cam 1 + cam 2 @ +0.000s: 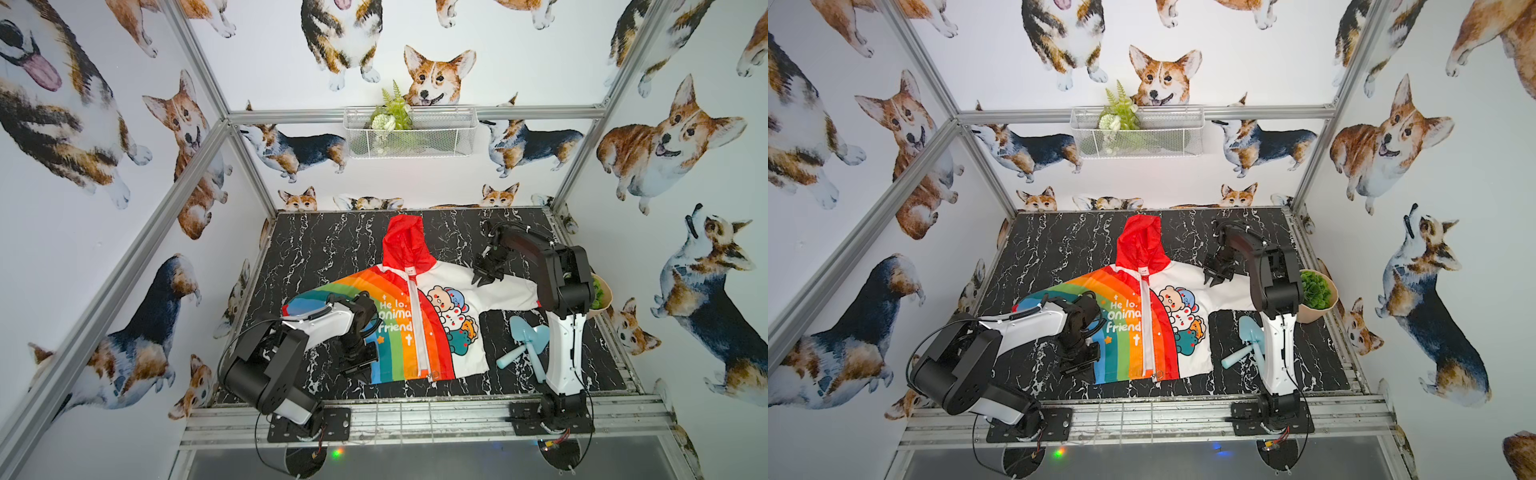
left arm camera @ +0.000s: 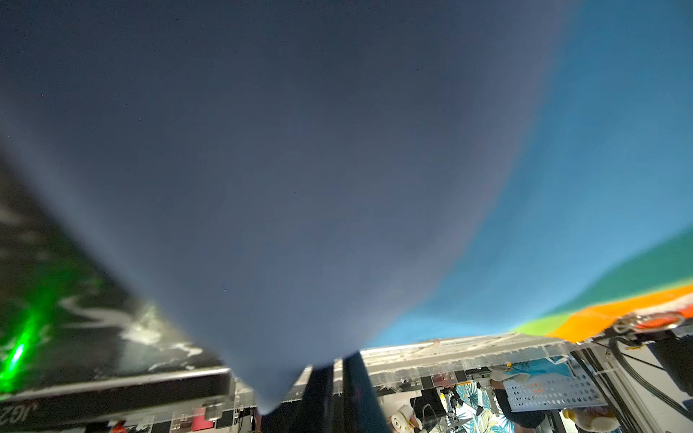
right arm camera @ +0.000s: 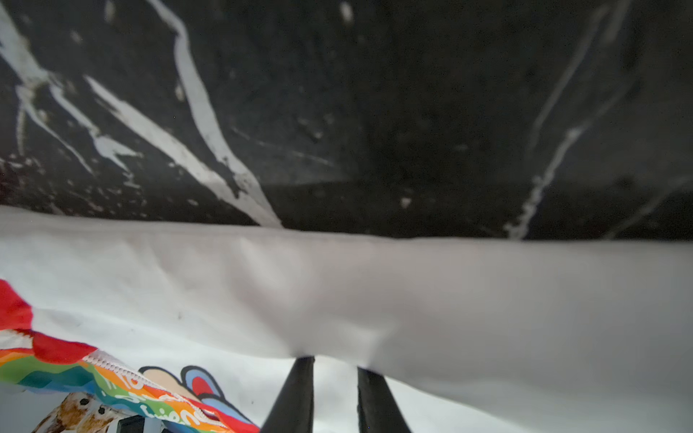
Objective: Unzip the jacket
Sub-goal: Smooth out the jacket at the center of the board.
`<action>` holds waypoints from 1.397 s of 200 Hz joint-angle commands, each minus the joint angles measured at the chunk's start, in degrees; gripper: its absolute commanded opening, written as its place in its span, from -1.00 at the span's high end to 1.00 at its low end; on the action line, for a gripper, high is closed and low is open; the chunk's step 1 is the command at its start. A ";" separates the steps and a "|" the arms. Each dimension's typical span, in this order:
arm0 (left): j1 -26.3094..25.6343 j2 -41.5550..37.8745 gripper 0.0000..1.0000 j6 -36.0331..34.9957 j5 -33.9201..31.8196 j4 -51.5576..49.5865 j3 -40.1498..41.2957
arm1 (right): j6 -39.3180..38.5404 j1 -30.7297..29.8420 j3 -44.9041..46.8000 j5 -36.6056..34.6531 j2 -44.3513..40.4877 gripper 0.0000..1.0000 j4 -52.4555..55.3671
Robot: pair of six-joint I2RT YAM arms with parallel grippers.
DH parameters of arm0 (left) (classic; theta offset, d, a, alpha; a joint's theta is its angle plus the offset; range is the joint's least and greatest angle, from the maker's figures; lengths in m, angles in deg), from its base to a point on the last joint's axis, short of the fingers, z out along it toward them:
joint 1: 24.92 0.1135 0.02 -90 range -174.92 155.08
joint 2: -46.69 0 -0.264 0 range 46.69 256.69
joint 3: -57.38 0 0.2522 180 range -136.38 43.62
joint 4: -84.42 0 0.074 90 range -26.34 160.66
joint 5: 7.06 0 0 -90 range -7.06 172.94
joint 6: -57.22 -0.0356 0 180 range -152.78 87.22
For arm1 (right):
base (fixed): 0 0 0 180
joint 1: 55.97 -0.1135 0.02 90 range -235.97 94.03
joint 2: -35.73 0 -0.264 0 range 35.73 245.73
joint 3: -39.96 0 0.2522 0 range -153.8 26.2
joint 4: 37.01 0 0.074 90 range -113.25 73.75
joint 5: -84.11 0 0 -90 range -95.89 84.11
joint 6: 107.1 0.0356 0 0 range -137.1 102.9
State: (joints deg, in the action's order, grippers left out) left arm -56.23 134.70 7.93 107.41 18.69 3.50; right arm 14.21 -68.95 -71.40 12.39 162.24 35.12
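On the black marble table (image 1: 316,249) my left gripper (image 2: 337,369) and right gripper (image 3: 335,361) each pinch the jacket (image 1: 399,332). Its zipper (image 1: 417,328) runs hood-to-hem between them, top nearer my right

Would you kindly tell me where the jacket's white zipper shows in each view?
Both top views: zipper runs down the jacket front, centre.
Left wrist: apparently only its ring pull, far right edge.
Right wrist: teeth at lower left.
Shared landmark: black marble tabletop, in all four.

White lettering "He lo. onima friend", on jacket (image 1: 419,320)
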 commanded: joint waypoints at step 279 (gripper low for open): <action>33.44 -16.50 -1.00 -12.78 -16.14 27.18 -27.95 | -9.31 -0.21 -15.30 -20.84 -18.64 -0.99 5.74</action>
State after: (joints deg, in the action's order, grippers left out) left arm -28.56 122.44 -3.72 92.46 28.11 -32.89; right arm 7.98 -69.19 -91.20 3.19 147.38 42.69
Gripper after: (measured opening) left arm 0.999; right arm 0.992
